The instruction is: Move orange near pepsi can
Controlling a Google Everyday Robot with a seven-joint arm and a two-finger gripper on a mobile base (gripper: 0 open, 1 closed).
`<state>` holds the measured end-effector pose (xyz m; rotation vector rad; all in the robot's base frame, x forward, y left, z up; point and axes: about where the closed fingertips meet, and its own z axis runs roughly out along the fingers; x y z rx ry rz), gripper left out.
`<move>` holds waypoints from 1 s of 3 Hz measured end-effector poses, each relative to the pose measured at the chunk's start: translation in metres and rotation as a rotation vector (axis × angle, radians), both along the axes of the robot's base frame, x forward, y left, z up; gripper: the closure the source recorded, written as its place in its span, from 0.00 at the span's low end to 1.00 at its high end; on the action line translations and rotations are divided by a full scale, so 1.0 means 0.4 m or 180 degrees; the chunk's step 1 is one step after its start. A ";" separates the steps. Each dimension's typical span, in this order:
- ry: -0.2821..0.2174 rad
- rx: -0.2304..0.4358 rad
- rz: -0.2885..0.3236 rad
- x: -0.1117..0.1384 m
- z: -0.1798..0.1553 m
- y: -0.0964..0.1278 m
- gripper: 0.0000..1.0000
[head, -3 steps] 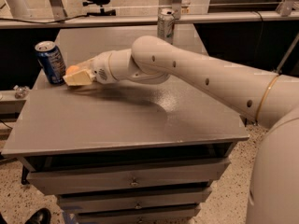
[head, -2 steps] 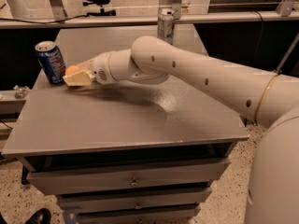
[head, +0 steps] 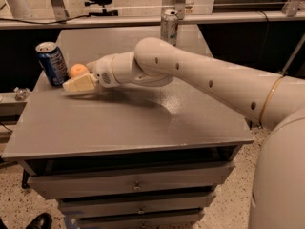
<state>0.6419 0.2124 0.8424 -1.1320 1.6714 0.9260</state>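
Cream gripper [head: 78, 84] low over the flat grey counter [head: 119, 128], touching a small round orange fruit [head: 77, 70].

The orange's lower half is hidden behind the gripper, but the gripper is open and the orange is free. The dark blue, silver-topped pepsi can [head: 51, 63] stands upright just beside the orange. A silver-and-green can [head: 168, 26] stands well apart at the far edge.

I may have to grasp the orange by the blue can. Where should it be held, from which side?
Probably hold the orange across its widest middle: it is round, with no edge to catch. Come from the side away from the pepsi can, which stands close beside it. The gripper sits just in front of it.
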 end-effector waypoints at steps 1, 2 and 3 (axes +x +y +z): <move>-0.0018 0.0034 -0.0030 -0.003 0.013 -0.023 0.00; -0.0067 0.0125 -0.0124 -0.006 0.046 -0.090 0.00; -0.0168 0.0320 -0.0237 -0.038 0.080 -0.194 0.00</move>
